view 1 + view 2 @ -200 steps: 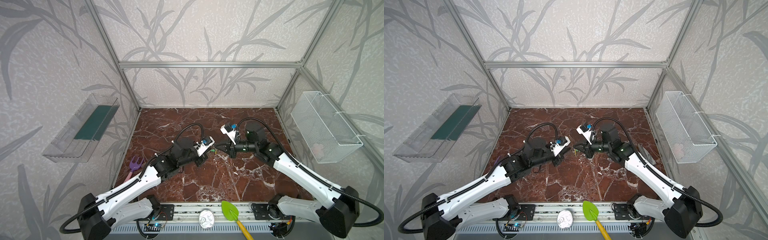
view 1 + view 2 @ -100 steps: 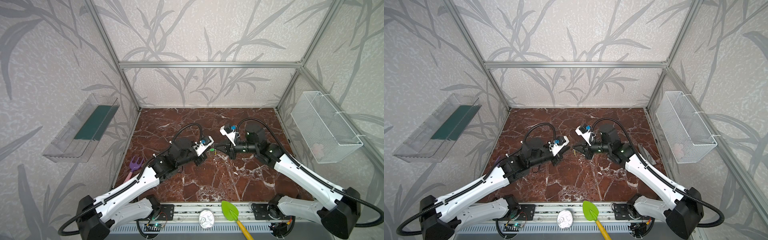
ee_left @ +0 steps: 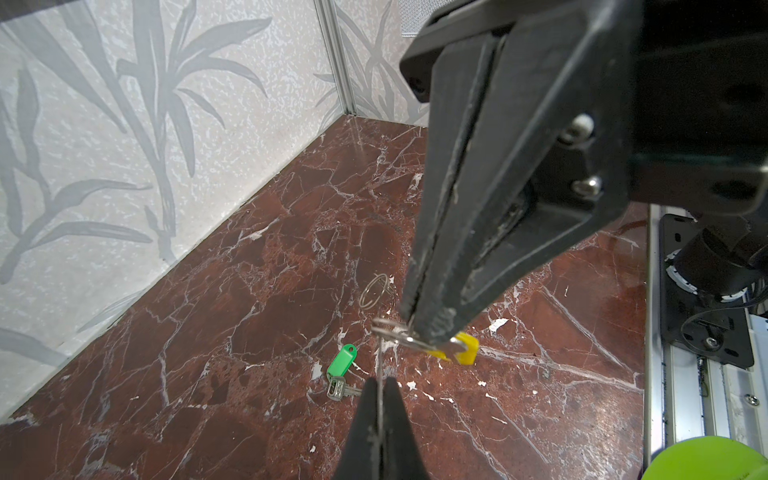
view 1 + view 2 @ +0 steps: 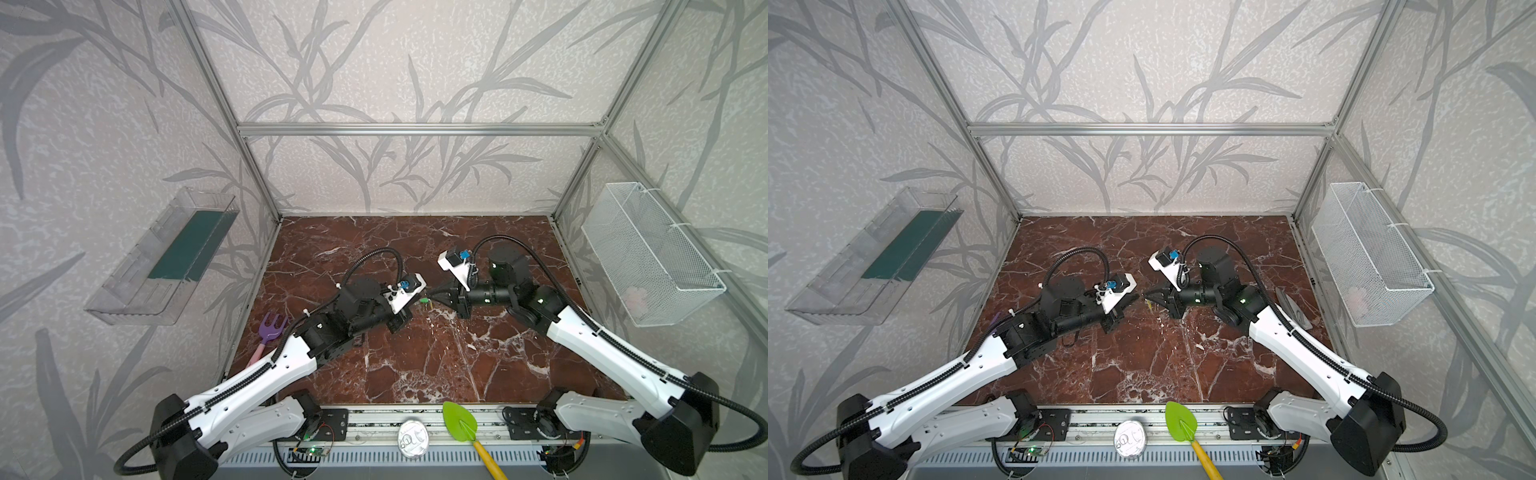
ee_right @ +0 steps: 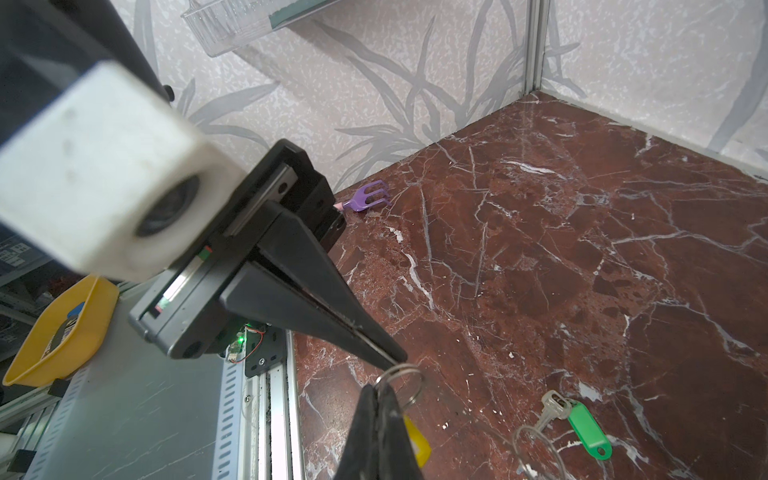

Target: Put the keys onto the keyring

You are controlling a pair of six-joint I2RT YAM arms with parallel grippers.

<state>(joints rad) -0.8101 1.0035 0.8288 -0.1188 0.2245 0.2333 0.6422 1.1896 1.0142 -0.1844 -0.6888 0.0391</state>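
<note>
my left gripper (image 5: 392, 358) is clamped tight on the thin silvery wire ring (image 5: 402, 366), to steady it in the air. my right gripper (image 3: 426, 330), also closed, pinches the small silvery key with the yellow oblong plastic tag (image 3: 463, 351) against that ring, i judge for threading. the silvery key with the green oblong plastic tag (image 3: 341, 365) lies below on the red-brown marble floor (image 3: 249, 332), not yet threaded.

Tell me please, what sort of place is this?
Probably a robot test cell in a lab: aluminium frame, wallpapered panels, left arm and right arm mounted on a front rail, marble-pattern tabletop.
</note>
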